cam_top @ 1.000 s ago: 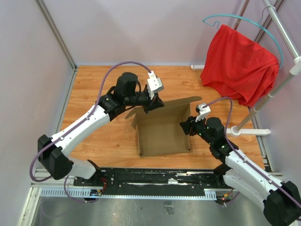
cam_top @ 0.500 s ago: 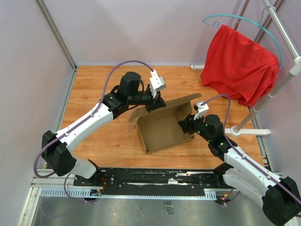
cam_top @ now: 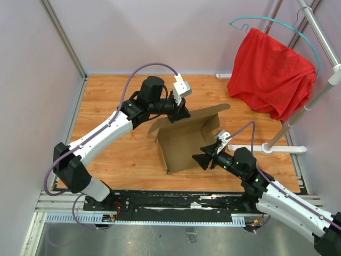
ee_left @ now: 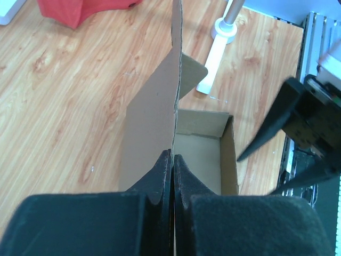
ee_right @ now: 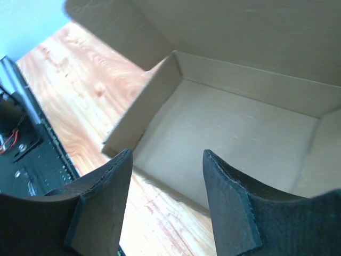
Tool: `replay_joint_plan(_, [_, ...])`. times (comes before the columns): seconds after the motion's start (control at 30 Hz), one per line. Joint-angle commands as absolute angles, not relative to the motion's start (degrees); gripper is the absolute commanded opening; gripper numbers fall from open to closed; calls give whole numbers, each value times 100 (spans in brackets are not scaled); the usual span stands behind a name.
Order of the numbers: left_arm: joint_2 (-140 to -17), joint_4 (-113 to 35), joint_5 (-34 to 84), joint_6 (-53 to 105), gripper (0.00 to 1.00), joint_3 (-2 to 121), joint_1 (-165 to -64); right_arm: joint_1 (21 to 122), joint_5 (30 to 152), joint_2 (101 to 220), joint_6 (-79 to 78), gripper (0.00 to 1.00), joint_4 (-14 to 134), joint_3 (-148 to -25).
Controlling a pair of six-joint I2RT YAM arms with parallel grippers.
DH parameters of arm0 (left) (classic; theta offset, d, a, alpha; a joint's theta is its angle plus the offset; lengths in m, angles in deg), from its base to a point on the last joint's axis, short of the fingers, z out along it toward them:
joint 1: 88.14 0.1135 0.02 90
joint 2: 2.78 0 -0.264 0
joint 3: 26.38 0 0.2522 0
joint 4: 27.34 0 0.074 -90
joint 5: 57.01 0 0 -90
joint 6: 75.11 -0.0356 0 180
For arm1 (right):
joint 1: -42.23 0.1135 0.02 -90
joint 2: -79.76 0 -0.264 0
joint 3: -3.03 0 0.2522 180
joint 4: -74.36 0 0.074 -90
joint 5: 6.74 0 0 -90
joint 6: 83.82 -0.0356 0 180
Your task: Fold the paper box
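The paper box [cam_top: 184,146] sits on the wooden table [cam_top: 106,96] roughly in the middle, a little to the right of centre and turned slightly askew. It is partly formed: I see a shallow tray with low walls raised around a flat floor, open on top, and a tall panel standing up along its far side, running from the far left corner to a rounded tab at the far right. In the left wrist view that tall panel of the box [ee_left: 152,106] rises edge-on straight from my fingers, with the tray to its right. The left gripper [cam_top: 178,114] reaches in from the far left and has its two fingers pressed together on the top edge of that panel, pinching the cardboard between them [ee_left: 172,157]. The right gripper [cam_top: 205,159] is at the near right corner of the tray with its fingers spread wide and nothing between them; in its own wrist view the gripper [ee_right: 167,157] hangs just above the near wall, the inside of the box [ee_right: 229,122] lying open beyond it, and I cannot tell whether either finger touches the cardboard. Those same spread fingers [ee_left: 277,120] show at the right of the left wrist view. Far right, well apart from the box, a red cloth [cam_top: 272,72] hangs from a teal hanger [cam_top: 266,21] on a white rack [cam_top: 319,90], whose foot [cam_top: 279,149] rests on the table just right of the box.
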State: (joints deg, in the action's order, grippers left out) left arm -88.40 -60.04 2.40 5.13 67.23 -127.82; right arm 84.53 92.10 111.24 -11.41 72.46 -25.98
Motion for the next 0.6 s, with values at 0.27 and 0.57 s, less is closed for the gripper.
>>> replay_joint_plan(0.27, [-9197,-6295,710,911,0,7284,-12821,10237,7166,12346,-279,59,8129,-3207])
replay_joint_plan(0.57, [-9264,-6393,793,864,0,7334,-12821,10735,6758,14134,-129,58,9056,-4173])
